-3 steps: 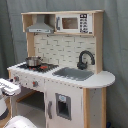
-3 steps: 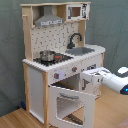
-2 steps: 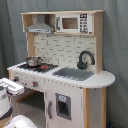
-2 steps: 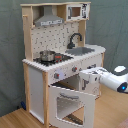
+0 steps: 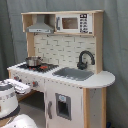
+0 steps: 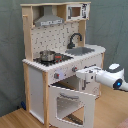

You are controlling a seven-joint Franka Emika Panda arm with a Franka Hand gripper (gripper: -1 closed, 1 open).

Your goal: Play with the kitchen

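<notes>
The kitchen's (image 6: 60, 60) open oven door (image 6: 70, 102) hangs below the pincer (image 6: 83, 75), whose spread I cannot tell.

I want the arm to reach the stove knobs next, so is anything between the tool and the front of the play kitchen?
Nothing visible stands between them. In the second exterior view the tool is still a little short of the play kitchen front, at about the height of the knob panel. The open oven door hangs below it, not in its path.
</notes>
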